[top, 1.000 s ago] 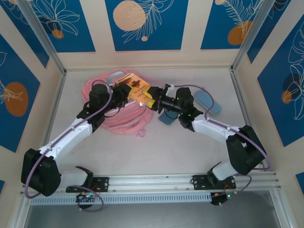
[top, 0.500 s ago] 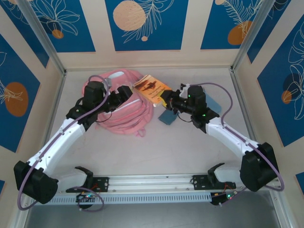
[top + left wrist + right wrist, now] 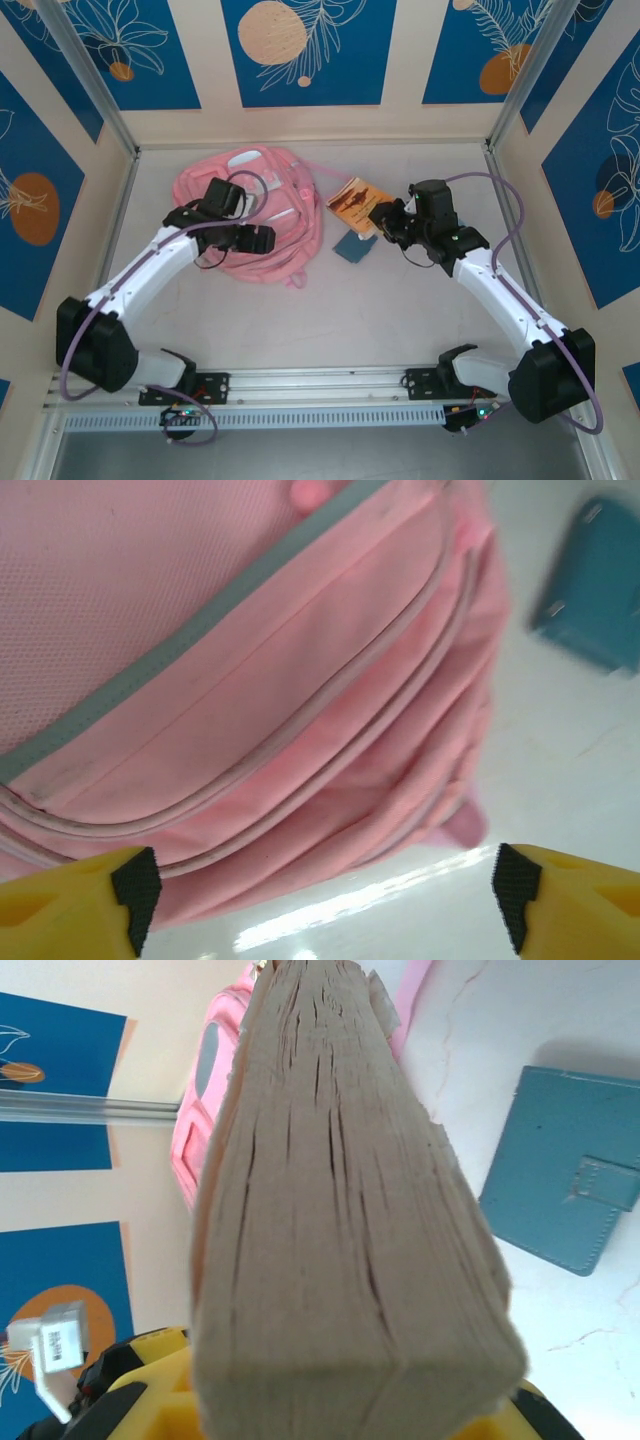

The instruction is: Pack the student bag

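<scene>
Starting at your left, there is one student bag (image 3: 262,192). This big pink backpack lies flat on the table (image 3: 400,320) towards the back left corner, with a strap end trailing off its near right side. From the left wrist you see its front pockets (image 3: 300,710) stacked in layers, each edged with pale piping, and a grey-green zip band along the top edge only. You cannot tell from any view what, if anything, is inside them.

Your left gripper (image 3: 258,238) hangs over the near edge of the bag. Its jaws are spread wide, and the two black pads (image 3: 135,885) sit at opposite sides of the wrist view with nothing between them. Bag fabric and bare table lie below.

Next comes one small teal wallet (image 3: 352,247), lying on the table just off the bag's right edge. It is folded shut, with its snap tab (image 3: 598,1182) across the flap.

Further right there is one book (image 3: 356,200) with an orange cover, outside the bag and just right of it. Your right gripper (image 3: 385,213) is clamped narrow on it. The right wrist view looks straight along the book's rough page edges (image 3: 340,1210), with the wallet below to the right.
</scene>
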